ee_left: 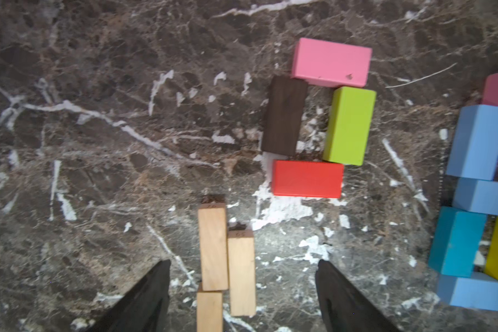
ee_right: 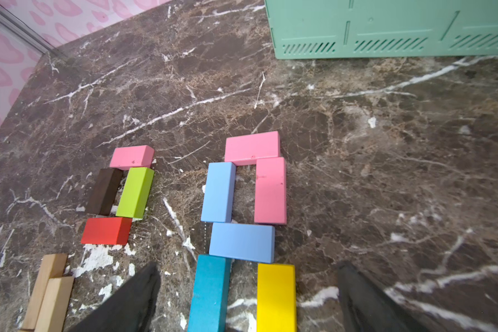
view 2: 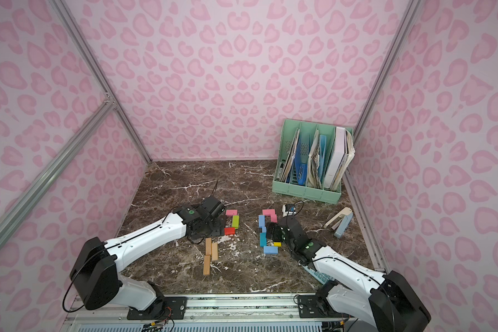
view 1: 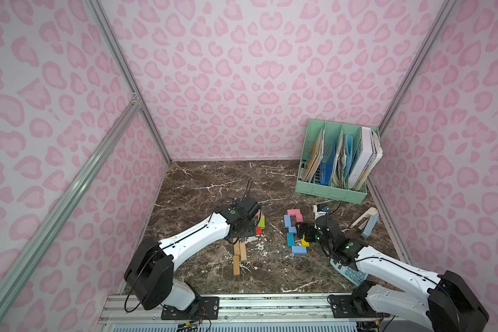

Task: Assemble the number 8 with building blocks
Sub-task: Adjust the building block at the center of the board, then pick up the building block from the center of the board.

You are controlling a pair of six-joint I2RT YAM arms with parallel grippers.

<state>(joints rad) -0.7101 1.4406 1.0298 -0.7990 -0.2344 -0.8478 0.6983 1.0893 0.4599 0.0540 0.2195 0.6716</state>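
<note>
Building blocks lie in two groups on the marble. A pink block (ee_left: 331, 61), a dark brown one (ee_left: 283, 115), a green one (ee_left: 348, 126) and a red one (ee_left: 306, 178) form a small ring. Three tan blocks (ee_left: 213, 247) lie nearer me, and my left gripper (ee_left: 243, 261) hangs open over them, holding nothing. To the right, two pink blocks (ee_right: 252, 146), two light blue ones (ee_right: 218, 192), a teal one (ee_right: 210, 293), a yellow one (ee_right: 276, 297) and a bottom light blue block (view 1: 299, 249) form a taller figure. My right gripper (ee_right: 249, 265) stands open, straddling the teal and yellow blocks.
A mint file organizer (view 1: 334, 172) full of folders stands at the back right. A stapler (view 1: 367, 221) lies by the right wall. A pale blue calculator (view 1: 348, 273) sits partly under the right arm. Pink patterned walls close in three sides.
</note>
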